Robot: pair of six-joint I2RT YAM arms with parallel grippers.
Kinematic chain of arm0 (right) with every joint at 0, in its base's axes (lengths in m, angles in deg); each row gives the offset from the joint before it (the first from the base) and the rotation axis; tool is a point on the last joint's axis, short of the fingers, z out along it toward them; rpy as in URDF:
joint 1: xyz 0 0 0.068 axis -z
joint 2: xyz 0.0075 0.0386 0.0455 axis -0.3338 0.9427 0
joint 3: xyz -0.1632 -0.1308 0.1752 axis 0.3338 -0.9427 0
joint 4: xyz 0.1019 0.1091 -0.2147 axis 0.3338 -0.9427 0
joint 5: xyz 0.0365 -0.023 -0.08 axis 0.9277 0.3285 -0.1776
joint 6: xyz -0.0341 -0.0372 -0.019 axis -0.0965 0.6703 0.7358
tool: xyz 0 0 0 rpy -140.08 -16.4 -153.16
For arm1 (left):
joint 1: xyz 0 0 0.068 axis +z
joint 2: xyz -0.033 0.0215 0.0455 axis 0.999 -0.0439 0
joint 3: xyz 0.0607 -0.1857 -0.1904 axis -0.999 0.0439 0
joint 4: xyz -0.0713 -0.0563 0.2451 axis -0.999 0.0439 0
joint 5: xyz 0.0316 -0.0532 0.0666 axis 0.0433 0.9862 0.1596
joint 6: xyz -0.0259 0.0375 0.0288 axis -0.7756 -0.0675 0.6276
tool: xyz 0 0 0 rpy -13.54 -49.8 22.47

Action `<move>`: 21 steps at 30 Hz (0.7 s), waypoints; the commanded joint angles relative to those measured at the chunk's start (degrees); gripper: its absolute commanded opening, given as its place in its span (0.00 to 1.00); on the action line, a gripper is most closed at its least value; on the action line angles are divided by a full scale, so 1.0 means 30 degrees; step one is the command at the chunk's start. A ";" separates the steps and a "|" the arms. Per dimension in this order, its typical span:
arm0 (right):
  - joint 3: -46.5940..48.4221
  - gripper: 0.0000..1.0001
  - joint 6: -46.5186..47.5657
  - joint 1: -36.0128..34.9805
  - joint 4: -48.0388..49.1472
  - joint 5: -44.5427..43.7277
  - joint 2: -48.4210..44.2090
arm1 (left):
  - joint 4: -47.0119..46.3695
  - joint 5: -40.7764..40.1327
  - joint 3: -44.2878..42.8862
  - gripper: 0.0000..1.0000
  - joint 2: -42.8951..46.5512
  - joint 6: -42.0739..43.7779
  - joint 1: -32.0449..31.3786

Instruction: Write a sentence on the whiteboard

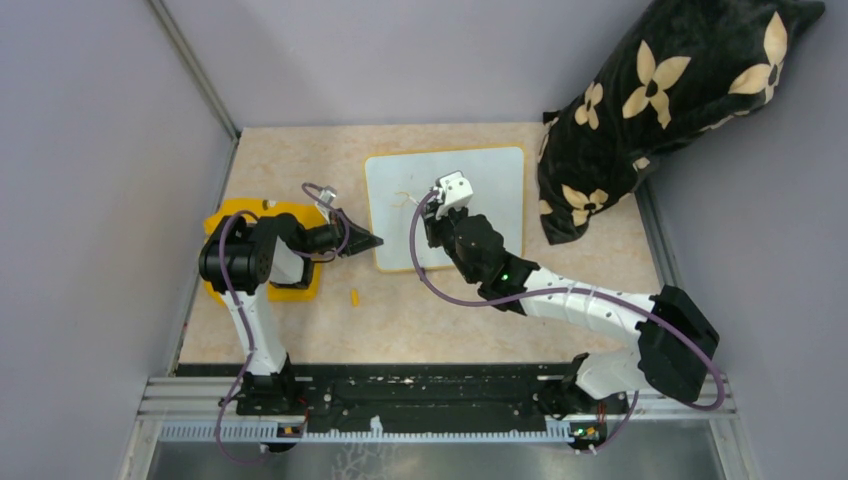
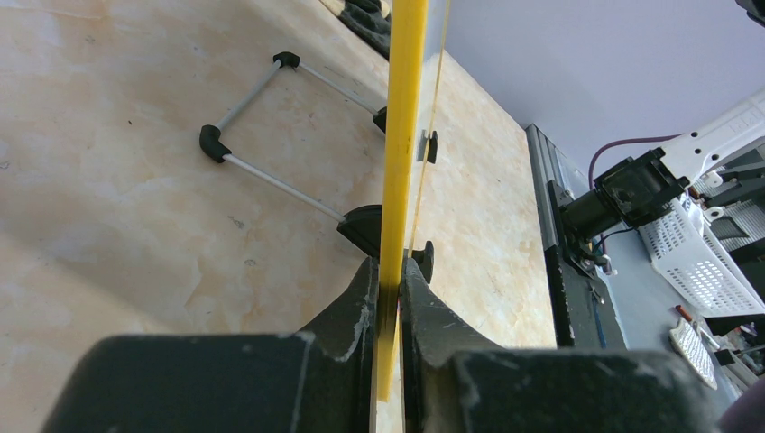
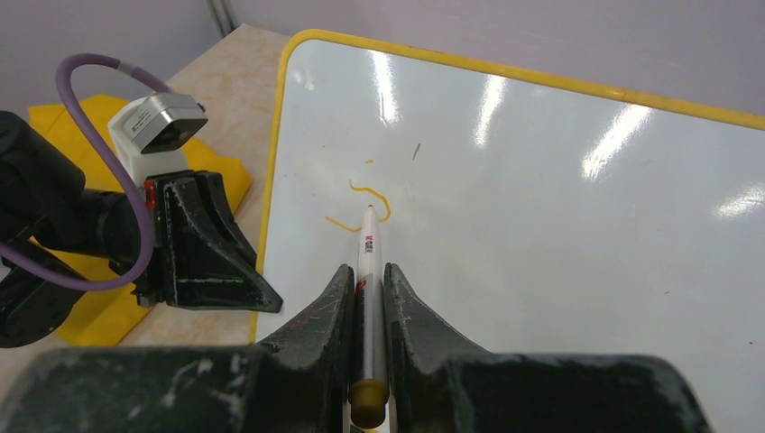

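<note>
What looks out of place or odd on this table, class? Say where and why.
A small yellow piece, perhaps the cap of the pen in the right pincer, lies loose on the table by the near left corner of the whiteboard. A black floral cushion slumps at far right, odd beside a writing job.

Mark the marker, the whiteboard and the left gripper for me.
marker [image 3: 369, 248]: right wrist view, white barrel just behind the tip.
whiteboard [image 3: 541, 207]: right wrist view, bare white face.
left gripper [image 2: 390, 268]: left wrist view, midway between its fingertips, at the board's yellow rim.
</note>
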 commanded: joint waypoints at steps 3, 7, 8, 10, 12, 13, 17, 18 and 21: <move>0.1246 0.00 -0.0024 -0.0138 0.0824 0.0479 0.0242 | -0.4204 -0.0092 -0.0264 0.00 -0.0483 -0.0125 -0.0062; 0.1653 0.00 -0.0079 -0.0140 0.0721 0.0558 0.0620 | -0.4203 -0.0094 -0.0259 0.00 -0.0490 -0.0124 -0.0062; 0.1741 0.00 -0.0150 -0.0138 0.0618 0.0511 0.0740 | -0.4204 -0.0094 -0.0263 0.00 -0.0491 -0.0117 -0.0062; 0.1993 0.00 -0.0331 -0.0112 0.0338 0.0165 0.1019 | -0.4211 -0.0093 -0.0254 0.00 -0.0491 -0.0115 -0.0062; 0.2039 0.00 -0.0541 -0.0005 0.0191 -0.0238 0.1161 | -0.4202 -0.0094 -0.0259 0.00 -0.0480 -0.0136 -0.0062; 0.2023 0.00 -0.0666 0.0062 0.0152 -0.0376 0.1203 | -0.4203 -0.0094 -0.0259 0.00 -0.0486 -0.0141 -0.0062; 0.1993 0.00 -0.0985 0.0333 -0.0062 -0.0974 0.1448 | -0.4203 -0.0094 -0.0287 0.00 -0.0500 -0.0138 -0.0062; 0.2018 0.00 -0.1066 0.0419 -0.0110 -0.1046 0.1532 | -0.4196 -0.0079 -0.0292 0.00 -0.0518 -0.0152 -0.0062; 0.2049 0.00 -0.1266 0.0577 -0.0207 -0.1028 0.1753 | -0.4200 -0.0094 -0.0261 0.00 -0.0520 -0.0163 -0.0062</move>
